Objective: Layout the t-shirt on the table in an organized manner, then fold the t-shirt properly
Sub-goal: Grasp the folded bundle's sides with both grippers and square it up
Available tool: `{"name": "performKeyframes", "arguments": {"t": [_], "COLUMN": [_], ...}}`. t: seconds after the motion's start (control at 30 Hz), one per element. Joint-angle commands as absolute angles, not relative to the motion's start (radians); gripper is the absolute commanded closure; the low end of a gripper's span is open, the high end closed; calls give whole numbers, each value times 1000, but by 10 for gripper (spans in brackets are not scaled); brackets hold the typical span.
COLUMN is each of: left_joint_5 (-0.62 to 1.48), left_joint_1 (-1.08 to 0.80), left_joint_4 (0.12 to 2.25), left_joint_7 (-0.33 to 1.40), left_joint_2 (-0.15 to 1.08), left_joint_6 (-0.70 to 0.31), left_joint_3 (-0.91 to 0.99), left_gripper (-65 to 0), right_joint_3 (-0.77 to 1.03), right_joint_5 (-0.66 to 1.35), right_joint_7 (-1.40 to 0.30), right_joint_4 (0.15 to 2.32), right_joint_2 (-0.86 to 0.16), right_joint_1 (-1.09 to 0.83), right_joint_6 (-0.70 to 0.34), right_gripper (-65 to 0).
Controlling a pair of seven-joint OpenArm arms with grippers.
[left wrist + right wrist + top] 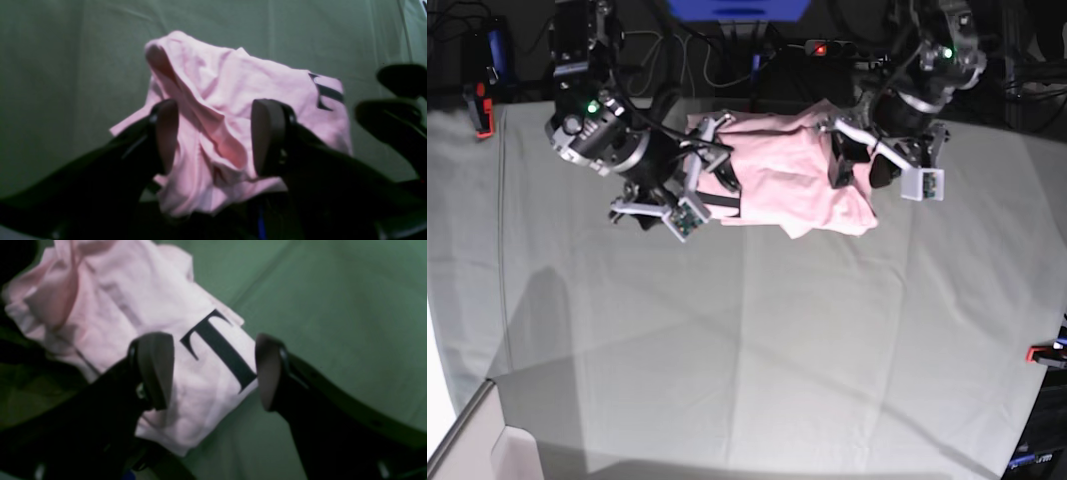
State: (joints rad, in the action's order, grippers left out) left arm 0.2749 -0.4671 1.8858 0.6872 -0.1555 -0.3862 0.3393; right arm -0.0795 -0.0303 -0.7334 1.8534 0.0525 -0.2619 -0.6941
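Still the layout step, by the look of it; the t-shirt (792, 180) sits bunched at the far edge of the table (757, 350), nothing flattened yet. The left gripper (213, 136) hangs spread over a rumpled fold, gripping nothing; the right gripper (213, 370) stands wide above the black lettering (220, 350). Next move probably calls for pinching separate edges and drawing them apart (cables sit close behind); a red clamp (484, 108) stays well clear.

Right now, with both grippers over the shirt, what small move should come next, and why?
Probably lower the left gripper and close it on the raised fold of the t-shirt. Its jaws stand open on either side of that fold, the right gripper is open too, and the shirt lies bunched near the far edge of the table.
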Motion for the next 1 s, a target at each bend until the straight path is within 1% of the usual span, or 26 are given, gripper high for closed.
{"name": "performKeyframes", "arguments": {"t": [0.0,0.27,0.4,0.7,0.73,0.77,0.9,0.93,0.97], "left_joint_5": [286,289,291,291,291,291,292,292,292], "left_joint_1": [-466,-450,-458,-452,-452,-452,-432,-432,-432], "left_joint_4": [1877,1770,1784,1764,1748,1736,1681,1673,1672], "left_joint_7": [670,664,668,668,668,668,668,668,668], "left_joint_2": [-157,-142,-142,-142,-142,-142,-143,-143,-143], "left_joint_6": [-389,-389,-389,-389,-389,-392,-397,-397,-397], "left_joint_3": [340,348,351,429,427,426,426,426,426], "left_gripper": [-341,-341,-341,-336,-329,-308,-181,-164,-161], "right_joint_3": [-82,-82,-82,-82,-82,-82,-82,-82,-82], "right_joint_5": [-16,-16,-16,-16,-16,-16,-16,-16,-16], "right_joint_7": [-710,-708,-710,-711,-711,-711,-711,-711,-711], "right_joint_4": [1876,1877,1879,1879,1879,1879,1879,1879,1879], "right_joint_2": [56,56,56,56,56,56,56,56,56], "right_joint_1": [-252,-272,-274,-274,-274,-274,-274,-274,-275], "right_joint_6": [-698,-698,-698,-698,-698,-698,-698,-698,-698], "right_gripper": [-384,-384,-384,-384,-384,-384,-384,-384,-384]}}
